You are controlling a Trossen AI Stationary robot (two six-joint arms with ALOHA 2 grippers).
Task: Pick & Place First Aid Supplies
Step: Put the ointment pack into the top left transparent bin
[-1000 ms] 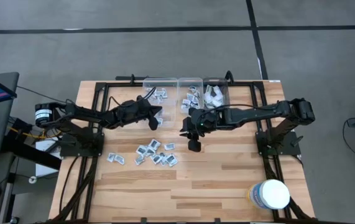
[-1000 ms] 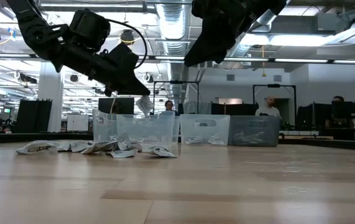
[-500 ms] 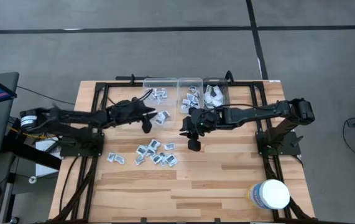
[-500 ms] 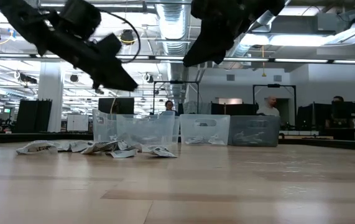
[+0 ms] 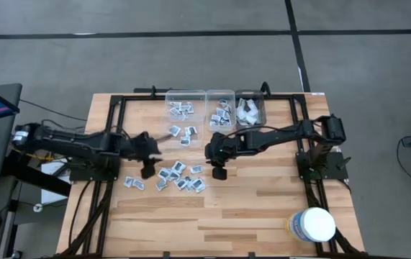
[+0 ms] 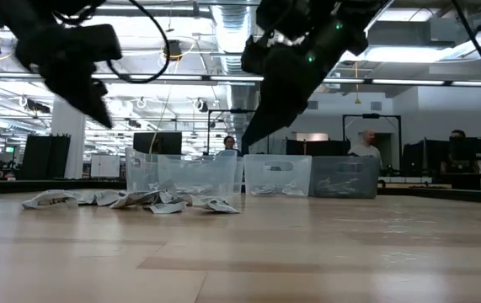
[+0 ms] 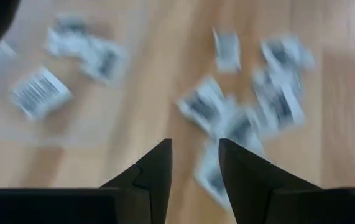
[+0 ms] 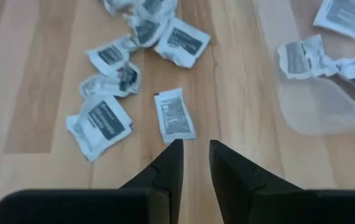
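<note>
1. On the wooden table (image 5: 263,208), toward its left side, the left gripper (image 5: 147,171) hangs above the boards just left of the loose packets; its fingers (image 7: 155,171) stand apart with nothing between them.
2. Just right of it, a scatter of small square first aid packets (image 5: 180,176) lies on the wood near the table's middle, with two more packets (image 5: 133,183) lying a little off to the left.
3. At the far edge stand two clear bins and a dark grey one in a row: the left bin (image 5: 183,111), the middle bin (image 5: 222,111) and the right bin (image 5: 250,109), each with packets inside.
4. Right of the pile, the right gripper (image 5: 218,173) hovers with its fingers (image 8: 168,165) only narrowly parted, empty, above a single packet (image 8: 175,114).
5. Near the right corner stands a white round tub (image 5: 313,225).
</note>
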